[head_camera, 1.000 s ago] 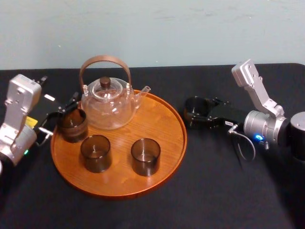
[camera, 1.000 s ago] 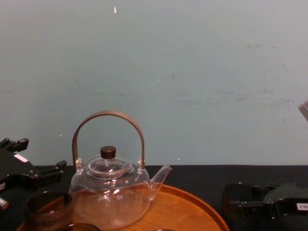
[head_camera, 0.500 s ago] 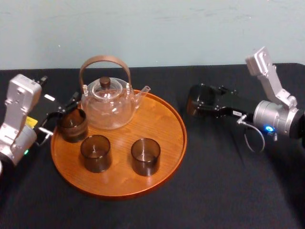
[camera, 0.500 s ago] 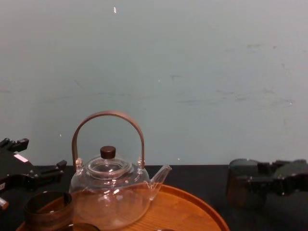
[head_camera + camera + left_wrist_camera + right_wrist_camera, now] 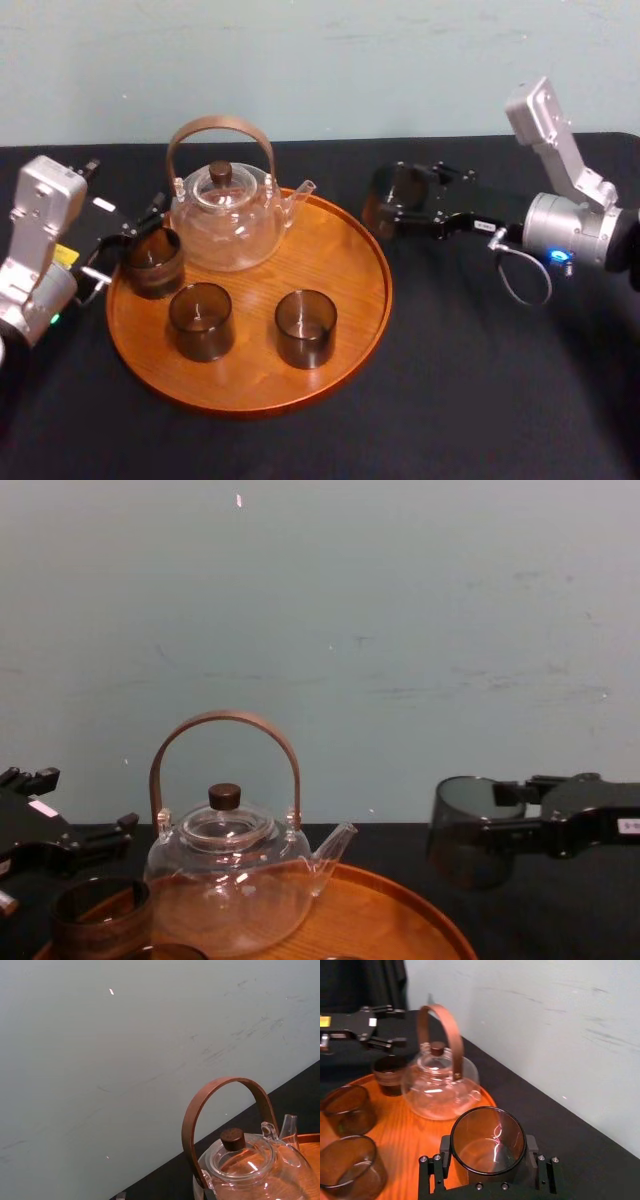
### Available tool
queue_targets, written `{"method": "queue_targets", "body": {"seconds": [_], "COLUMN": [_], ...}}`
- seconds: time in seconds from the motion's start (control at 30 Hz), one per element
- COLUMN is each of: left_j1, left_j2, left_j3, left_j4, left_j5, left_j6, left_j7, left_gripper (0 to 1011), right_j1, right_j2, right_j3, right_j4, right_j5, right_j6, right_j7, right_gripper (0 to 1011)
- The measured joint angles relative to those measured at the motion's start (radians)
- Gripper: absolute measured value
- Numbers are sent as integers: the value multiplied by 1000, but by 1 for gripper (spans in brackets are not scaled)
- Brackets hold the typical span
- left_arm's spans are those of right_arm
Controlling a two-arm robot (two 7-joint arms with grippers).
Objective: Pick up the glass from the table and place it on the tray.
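Note:
My right gripper (image 5: 400,208) is shut on a smoky dark glass (image 5: 393,198), one finger on each side of it (image 5: 488,1140). The glass (image 5: 466,828) hangs upright above the black table, just off the far right rim of the round orange-brown tray (image 5: 372,300). On the tray stand a clear teapot (image 5: 226,216) with a brown hoop handle and three more smoky glasses (image 5: 202,320). My left gripper (image 5: 112,254) rests open at the tray's left edge, close behind the leftmost glass (image 5: 152,262).
A black cloth covers the table (image 5: 470,380), with free room in front and to the right of the tray. A pale wall (image 5: 400,630) stands close behind. The teapot's spout (image 5: 303,190) points toward the held glass.
My right gripper has lifted the glass off the table and carried it left toward the tray's rim. The left arm and the things on the tray have stayed put.

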Motion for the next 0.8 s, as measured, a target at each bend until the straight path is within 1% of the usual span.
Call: {"method": "queue_targets", "body": {"seconds": [0.13,0.23,0.27,0.37,0.47,0.8], "left_j1": [0,0,0,0,0,0], "left_j2": [0,0,0,0,0,0], "left_j3": [0,0,0,0,0,0], "left_j4": [0,0,0,0,0,0], "left_j5": [0,0,0,0,0,0], "left_j6": [0,0,0,0,0,0], "left_j7": [0,0,0,0,0,0], "left_gripper": [1001,1001,1001,1001,1001,1001], "right_j1": [21,34,34,47,52,72], "right_j2": [-12,-23,-23,-37,-44,-83], "right_j3": [-29,-47,-47,-67,-76,-103], "right_j4": [19,34,34,58,70,140], "right_j5": [2,4,4,5,6,-8], "right_j6": [-19,-28,-28,-39,-46,-79], "right_j7": [31,44,44,56,58,49], "right_gripper": [885,885,886,886,885,885]}}
